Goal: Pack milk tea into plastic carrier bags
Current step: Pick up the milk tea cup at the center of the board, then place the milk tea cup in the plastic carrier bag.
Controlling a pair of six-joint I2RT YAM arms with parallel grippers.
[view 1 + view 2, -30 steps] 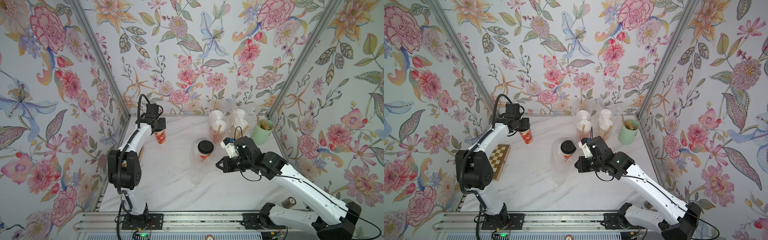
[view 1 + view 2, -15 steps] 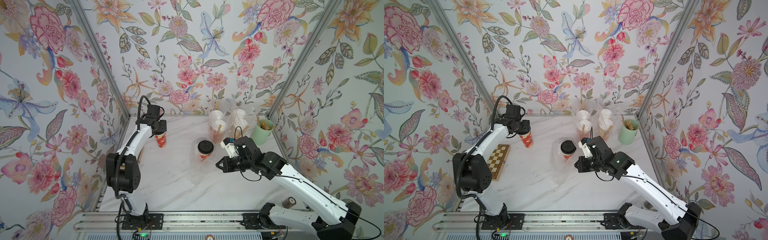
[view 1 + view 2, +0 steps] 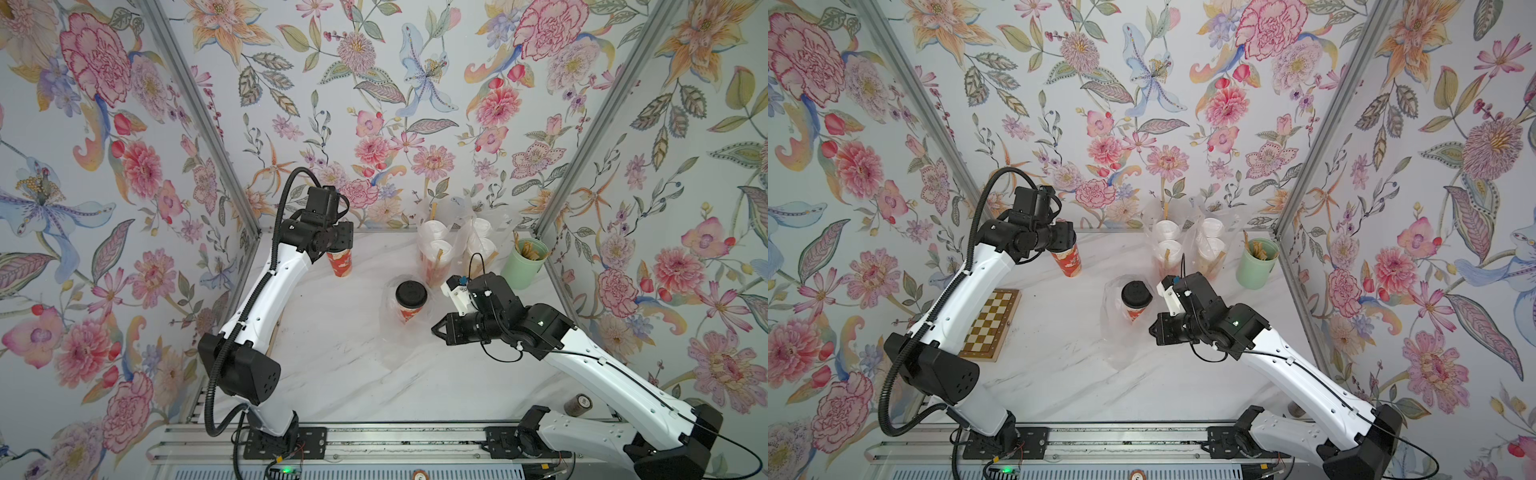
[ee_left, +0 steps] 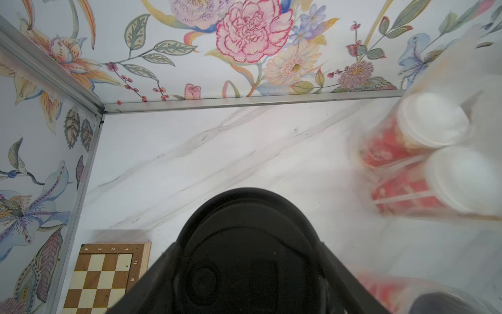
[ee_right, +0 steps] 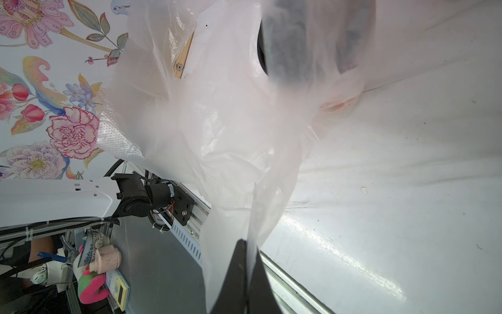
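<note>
Standing by the rig, I see the left pincer (image 4: 245, 261) clamped on the domed black lid of a red-orange cup (image 3: 340, 264). Its dark fingers (image 4: 343, 274) press either side of the rim. The cup is tall, tapered paper with a glossy printed side, and it sits near the back left of the white, grey-veined marble worktop (image 3: 353, 374). I can't tell whether its base touches the marble.

The right pincer (image 3: 434, 328) is pinched tight on a thin fold of the open carrier bag (image 3: 395, 345). The bag is filmy, crinkled, see-through plastic slumped loosely on the worktop between the two arms. Inside it a second cup (image 3: 410, 311) stands upright, with the same red print and a round, ridged black lid. In the right wrist view the film stretches away from the pinch in soft, milky creases.

At the back, two filled bags (image 3: 430, 268) stand side by side. Each holds a pair of white-lidded cups (image 3: 441, 249), with pale wooden sticks poking up through the plastic. Just beside them is a smooth mint-green cup (image 3: 523, 266) full of brown sticks. A wooden chessboard (image 3: 990, 324) lies flat along the left edge.
</note>
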